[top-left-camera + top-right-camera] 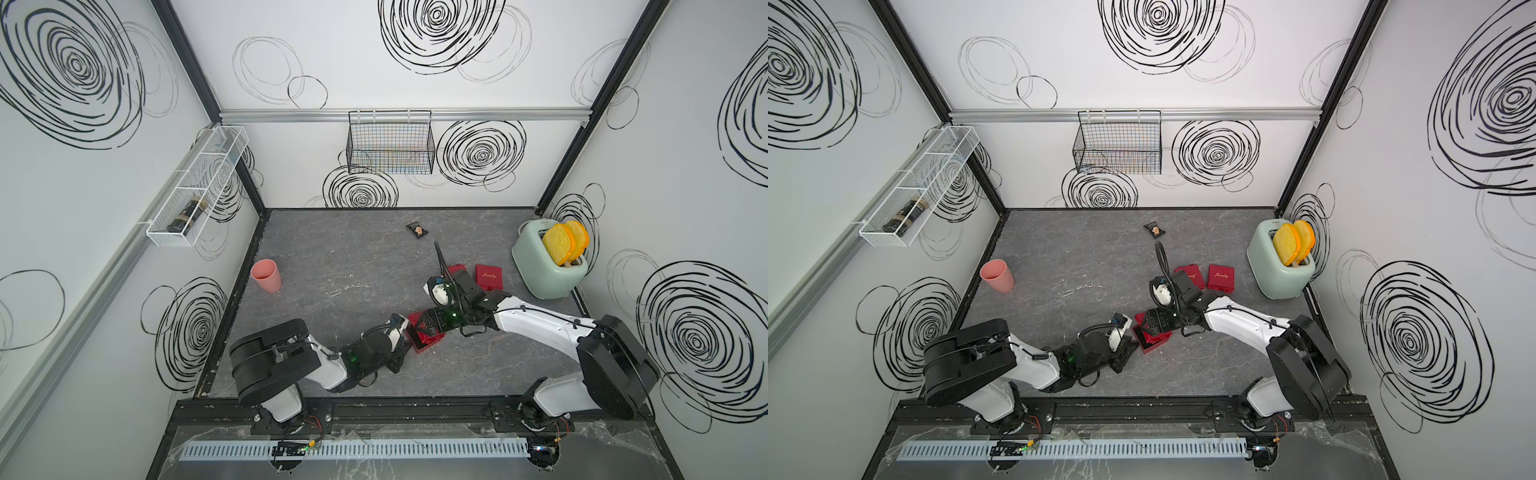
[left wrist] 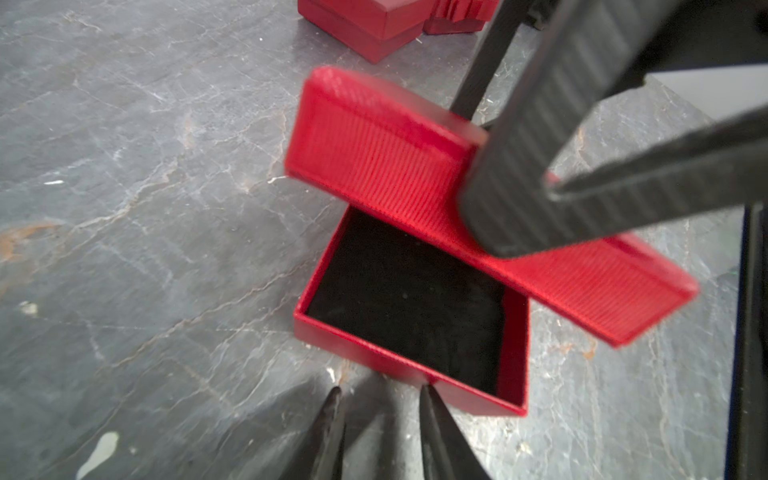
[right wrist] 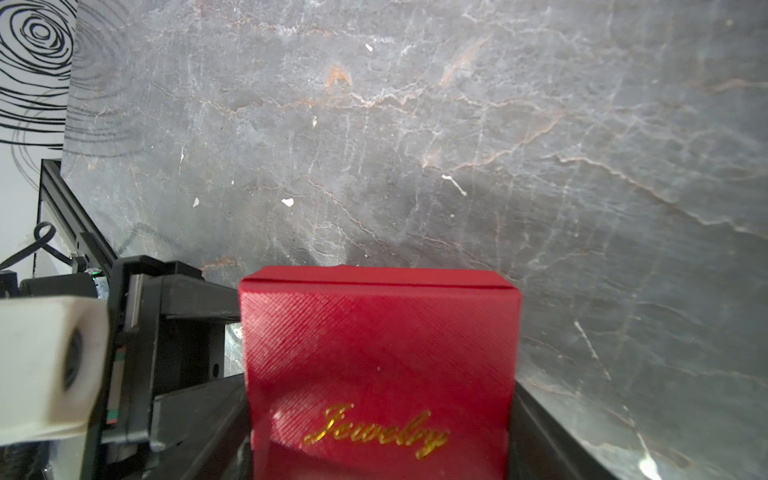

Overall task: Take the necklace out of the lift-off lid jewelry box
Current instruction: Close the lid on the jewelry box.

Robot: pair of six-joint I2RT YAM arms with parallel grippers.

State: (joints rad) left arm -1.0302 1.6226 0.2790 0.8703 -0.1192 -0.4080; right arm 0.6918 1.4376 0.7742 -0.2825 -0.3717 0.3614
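The red jewelry box base (image 2: 316, 328), lined in black, sits open on the grey table near the front middle, also seen in both top views (image 1: 428, 345) (image 1: 1156, 345). Its red lid (image 3: 374, 340), lettered "Jewelry", hangs tilted just above the base (image 2: 374, 158). My right gripper (image 3: 380, 415) is shut on the lid and reaches in from the right (image 1: 434, 322). My left gripper (image 2: 380, 390) stands open at the base's near wall, with one fingertip (image 2: 424, 392) touching that wall. The necklace is out of view. The bare part of the lining shows no chain, and the lid hides the rest.
Two more shut red boxes (image 1: 488, 276) (image 1: 457, 270) lie behind the right arm. A mint toaster (image 1: 548, 266) with toast stands at the right wall. A pink cup (image 1: 266, 276) stands at the left and a small dark packet (image 1: 417, 229) lies at the back. Wire baskets (image 1: 390, 141) (image 1: 195, 187) hang on the walls.
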